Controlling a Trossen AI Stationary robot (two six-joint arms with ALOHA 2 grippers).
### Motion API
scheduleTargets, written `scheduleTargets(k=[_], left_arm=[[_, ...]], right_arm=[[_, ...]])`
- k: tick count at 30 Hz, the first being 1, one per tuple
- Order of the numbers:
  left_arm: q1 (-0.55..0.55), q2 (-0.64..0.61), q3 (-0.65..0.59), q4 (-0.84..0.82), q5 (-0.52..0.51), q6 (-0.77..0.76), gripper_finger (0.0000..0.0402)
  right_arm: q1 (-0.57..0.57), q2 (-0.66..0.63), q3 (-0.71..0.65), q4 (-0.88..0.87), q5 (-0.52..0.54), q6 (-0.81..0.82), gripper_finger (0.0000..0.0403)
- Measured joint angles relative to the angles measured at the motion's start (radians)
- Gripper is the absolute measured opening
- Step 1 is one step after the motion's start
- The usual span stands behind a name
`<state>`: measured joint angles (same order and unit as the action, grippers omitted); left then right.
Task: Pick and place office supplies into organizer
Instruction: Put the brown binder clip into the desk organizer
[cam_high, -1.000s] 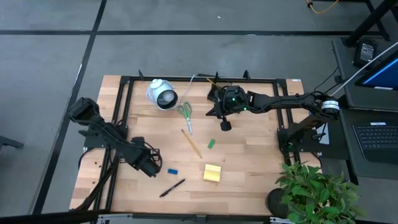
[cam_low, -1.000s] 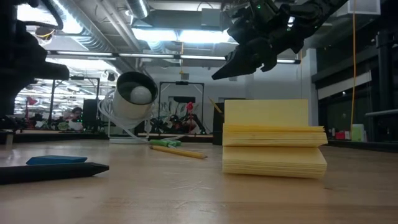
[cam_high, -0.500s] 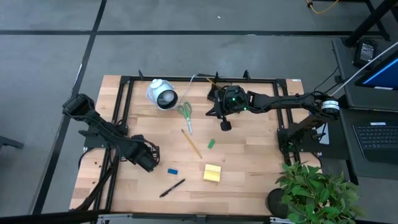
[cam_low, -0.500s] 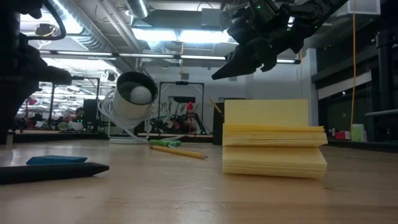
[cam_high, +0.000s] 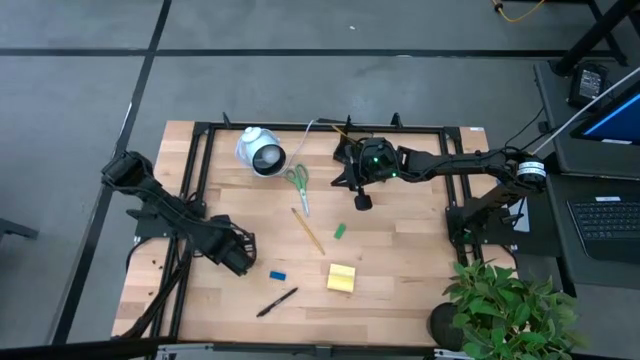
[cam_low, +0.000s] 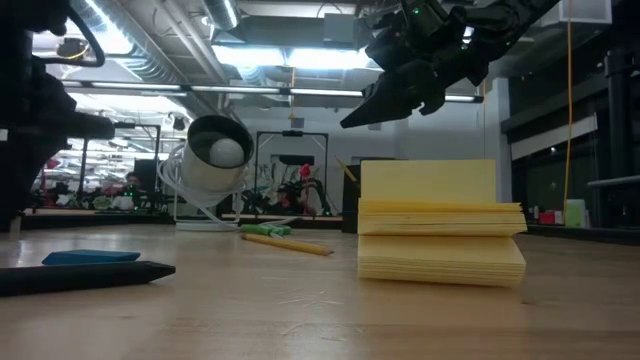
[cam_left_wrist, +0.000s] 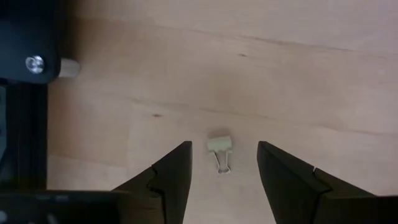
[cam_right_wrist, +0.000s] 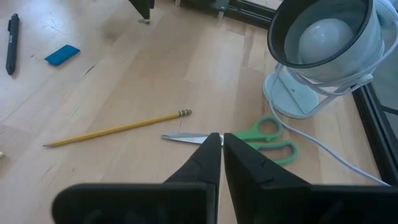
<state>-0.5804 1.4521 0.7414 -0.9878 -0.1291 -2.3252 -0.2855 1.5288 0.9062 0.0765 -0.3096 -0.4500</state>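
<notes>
My left gripper is open and points down near the table's left near part. Its fingers stand on either side of a small pale binder clip lying flat on the wood, without touching it. My right gripper is shut on nothing and hovers above the table beside the black organizer, which the arm partly hides. Green-handled scissors, a pencil, a blue eraser, a black pen and the yellow sticky pad lie loose on the table.
A white round device with its cord stands near the far edge, left of the organizer. A small green piece lies mid-table. A black frame rail runs around the table. A potted plant overhangs the near right corner.
My left gripper has moved a short way toward the table's far edge and left, staying open. The right arm and the loose items have kept still.
</notes>
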Motion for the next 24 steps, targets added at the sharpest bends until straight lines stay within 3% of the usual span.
scheduleTargets(k=[13,17,24], left_arm=[[0.001,0.028,-0.002,0.027,0.004,-0.001,0.0173],[0.000,0.028,-0.065,0.094,0.057,-0.017,0.0171],[0.017,0.014,-0.116,0.155,0.045,-0.004,0.0171]], right_arm=[[0.001,0.000,0.000,0.000,0.000,0.000,0.0026],[0.002,0.000,0.000,0.000,-0.001,0.000,0.0026],[0.002,0.000,0.000,0.001,-0.002,0.000,0.0026]])
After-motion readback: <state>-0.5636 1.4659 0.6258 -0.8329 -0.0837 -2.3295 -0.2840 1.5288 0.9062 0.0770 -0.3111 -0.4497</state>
